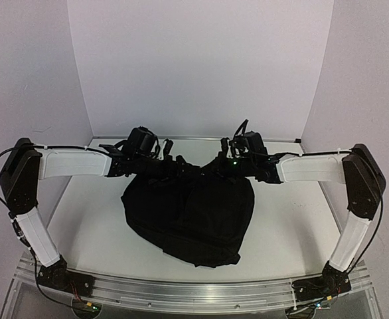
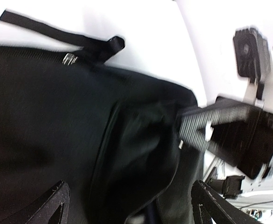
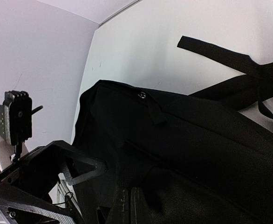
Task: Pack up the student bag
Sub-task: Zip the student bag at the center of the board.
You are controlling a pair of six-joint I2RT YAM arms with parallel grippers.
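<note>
Step in hand: opening the bag, not yet loading. No books or other contents are visible in any view.

- The student bag [image 1: 188,212] lies slumped mid-table [image 1: 287,219], with both arms reaching to its far edge.
- Your right gripper [image 3: 127,205] has its jaws pressed together, apparently pinching a fold of fabric at that far edge. I can't tell whether it has the zipper or only cloth.
- Your left gripper [image 2: 132,210] hangs over the bag with its jaws spread wide, holding nothing.

Next move, as I judge it: bring the left jaws down on the opposing lip, then pull the two apart to make a mouth.

Materials: black woven cloth, soft and saggy, which will likely fold rather than hold its shape. A flat webbing strap [image 3: 220,53] trails across the table at the far side. There is a small metal fitting [image 2: 70,58] near the seam.
</note>
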